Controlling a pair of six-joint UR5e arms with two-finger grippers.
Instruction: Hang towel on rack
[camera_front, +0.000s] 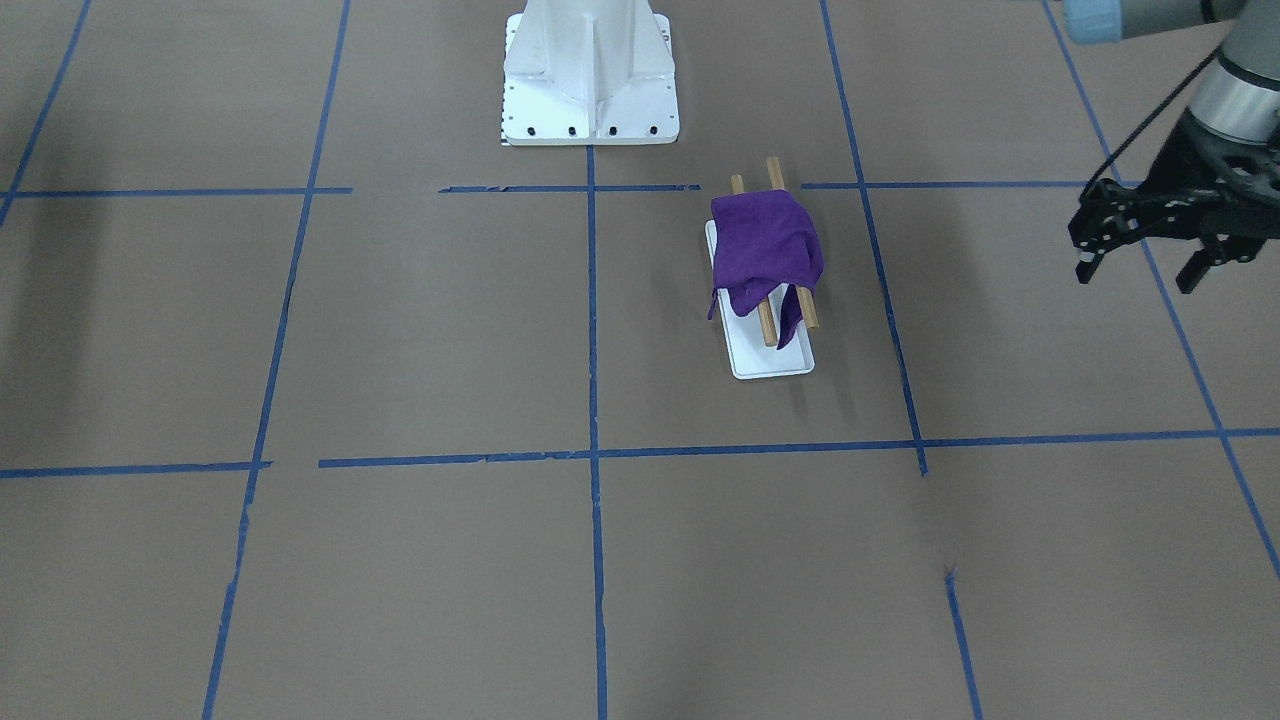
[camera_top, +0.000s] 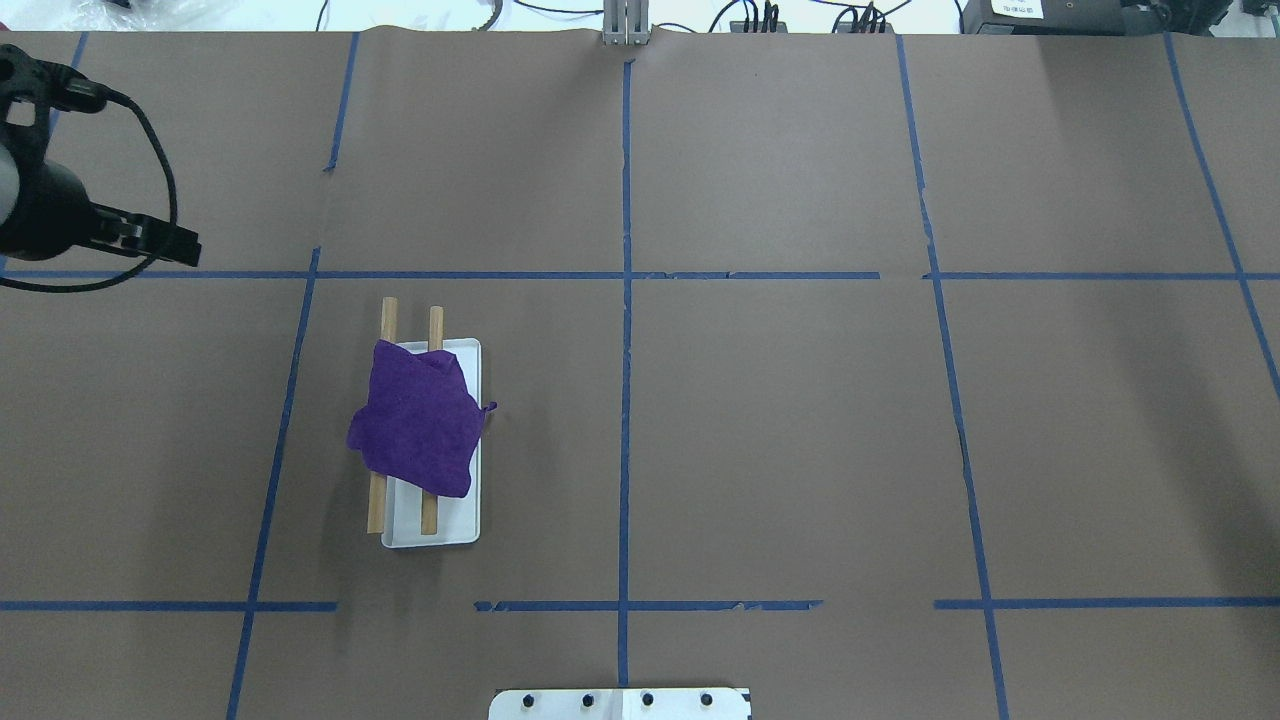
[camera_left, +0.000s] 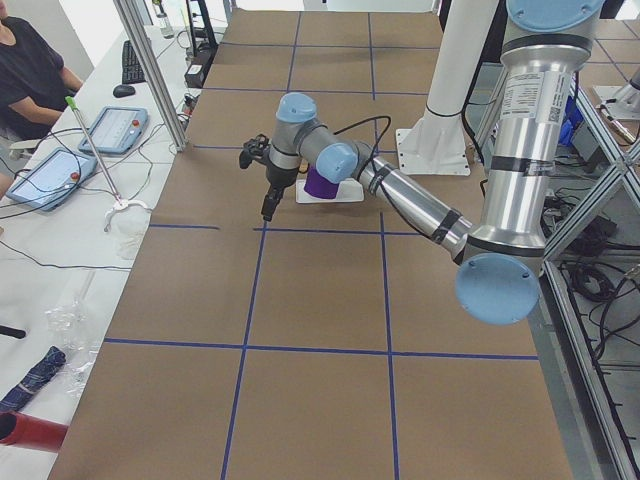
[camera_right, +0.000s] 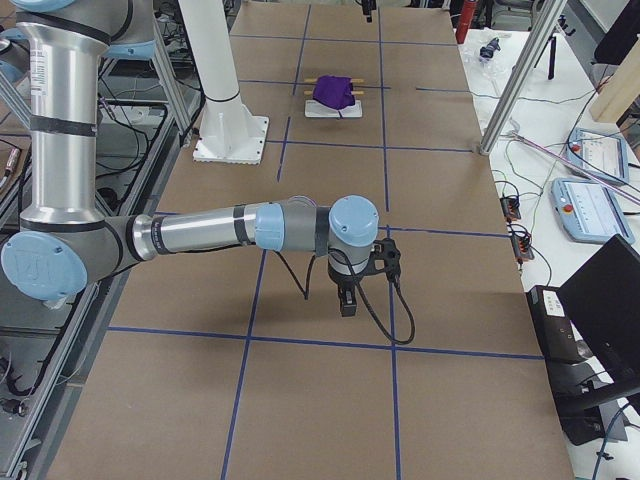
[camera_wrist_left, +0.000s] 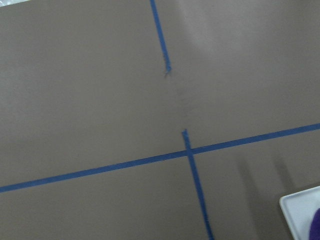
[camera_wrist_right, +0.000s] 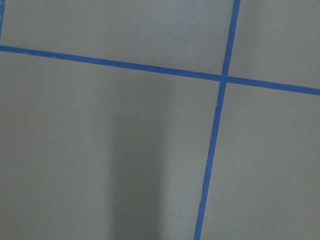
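Left pincer (camera_front: 1137, 277) apart — empty | right pincer (camera_right: 347, 303) apart — empty | towel (camera_front: 765, 245) draped over rack (camera_front: 773, 172)

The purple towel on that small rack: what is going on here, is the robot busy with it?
The towel lies draped across both wooden rods of the rack, which stands on a white tray. Nothing holds it. The left tool hovers open and empty, well off to the side of the rack. The right tool is far away over bare table, and it is open. By how things lie, the hanging looks done.
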